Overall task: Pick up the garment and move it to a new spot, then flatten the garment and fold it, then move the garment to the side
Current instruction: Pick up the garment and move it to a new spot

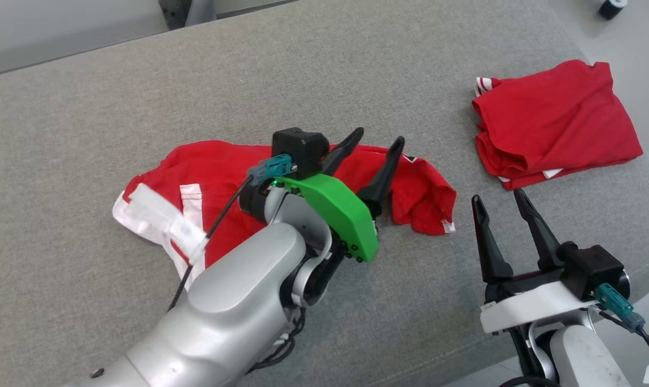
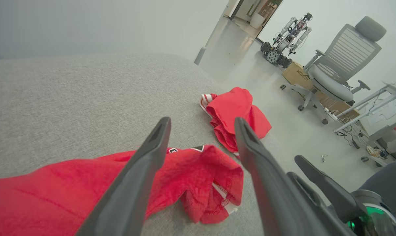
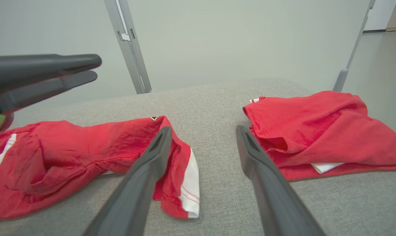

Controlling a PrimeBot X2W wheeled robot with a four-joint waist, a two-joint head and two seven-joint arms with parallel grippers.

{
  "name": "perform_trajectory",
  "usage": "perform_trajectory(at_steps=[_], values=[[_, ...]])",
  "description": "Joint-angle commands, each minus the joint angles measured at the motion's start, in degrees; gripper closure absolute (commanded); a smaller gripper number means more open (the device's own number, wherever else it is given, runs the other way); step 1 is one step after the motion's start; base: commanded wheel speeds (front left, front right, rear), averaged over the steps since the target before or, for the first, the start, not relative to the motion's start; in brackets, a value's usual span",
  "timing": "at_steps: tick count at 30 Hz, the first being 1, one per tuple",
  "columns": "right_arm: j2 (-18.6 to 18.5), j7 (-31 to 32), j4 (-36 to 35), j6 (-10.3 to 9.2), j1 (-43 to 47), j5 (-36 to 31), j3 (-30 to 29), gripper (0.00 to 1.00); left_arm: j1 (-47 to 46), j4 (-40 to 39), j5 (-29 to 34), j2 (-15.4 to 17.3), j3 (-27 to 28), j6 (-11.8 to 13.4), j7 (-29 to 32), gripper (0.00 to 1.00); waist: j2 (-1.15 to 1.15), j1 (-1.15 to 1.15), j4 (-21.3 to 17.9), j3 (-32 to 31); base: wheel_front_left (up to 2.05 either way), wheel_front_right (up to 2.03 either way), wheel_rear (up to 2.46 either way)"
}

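Observation:
A crumpled red garment [image 1: 211, 166] with white trim lies spread on the grey cushioned surface [image 1: 356, 70]. My left gripper [image 1: 379, 136] hovers just over its right part, fingers open and holding nothing. In the left wrist view the garment [image 2: 191, 173] lies below the open left gripper [image 2: 201, 120]. My right gripper [image 1: 497, 195] stands open and apart from the cloth, to the right of the garment's loose corner. The right wrist view puts the right gripper [image 3: 203, 128] above bare fabric between the garment [image 3: 86, 147] and a second one, with the left gripper [image 3: 94, 68] at upper left.
A second red garment [image 1: 555, 121], folded, lies at the surface's right end, near its rounded edge. Beyond that edge is floor, with an office chair [image 2: 339, 72], a cardboard box and another wheeled robot [image 2: 286, 39]. Metal posts [image 3: 129, 46] stand behind the surface.

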Motion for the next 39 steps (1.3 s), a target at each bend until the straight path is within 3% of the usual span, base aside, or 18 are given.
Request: perform_trajectory(at_steps=[1, 2, 12, 16, 22, 31, 35, 39], values=[[-0.14, -0.17, -0.48, -0.09, 0.86, -0.37, -0.36, 0.0, 1.04, -0.73, 0.78, 1.44, 0.31, 0.29, -0.89, 0.0, -0.01, 0.0, 2.69, -2.62, 0.0, 0.0, 0.0], [-0.82, -0.17, -1.22, -0.09, 1.97, -1.06, -1.5, 0.0, 2.43, -3.94, 2.32, 4.47, 0.58, 1.7, -2.81, 0.0, -0.01, 0.0, 4.15, -3.91, 0.0, 0.0, 0.0], [-3.7, -0.17, -4.37, -0.09, 7.98, -2.61, -7.34, 0.0, 18.41, -18.32, 7.48, 21.43, 5.6, 13.62, -9.03, 0.0, -0.01, 0.0, 12.05, -10.55, 0.0, 0.0, 0.0], [-4.71, -0.17, -4.15, -0.09, 10.26, -3.08, -8.93, 0.0, 26.96, -20.63, 9.01, 25.1, 8.26, 15.18, -9.63, 0.0, -0.01, 0.0, 14.52, -12.55, 0.0, 0.0, 0.0], [-5.08, -0.17, -2.08, -0.09, 13.47, -3.68, -10.8, 0.0, 39.54, -22.06, 16.24, 25.27, 16.63, 12.56, -9.56, 0.0, -0.01, 0.0, 17.66, -14.83, 0.0, 0.0, 0.0], [-3.41, -0.17, 0.63, -0.09, 16.84, -3.53, -13.34, 0.0, 55.24, -22.79, 27.25, 18.45, 34.75, 3.22, -9.58, 0.0, -0.01, 0.0, 20.25, -16.7, 0.0, 0.0, 0.0], [-2.53, -0.17, 1.1, -0.09, 17.4, -3.58, -13.49, 0.0, 59.03, -21.57, 31.63, 14.83, 40.74, -2.88, -9.58, 0.0, -0.01, 0.0, 20.56, -17.03, 0.0, 0.0, 0.0], [-2.37, -0.17, 1.1, -0.09, 17.19, -3.67, -13.17, 0.0, 59.31, -20.96, 33.96, 12.83, 43.42, -5.62, -9.58, 0.0, -0.01, 0.0, 20.5, -17.07, 0.0, 0.0, 0.0]])
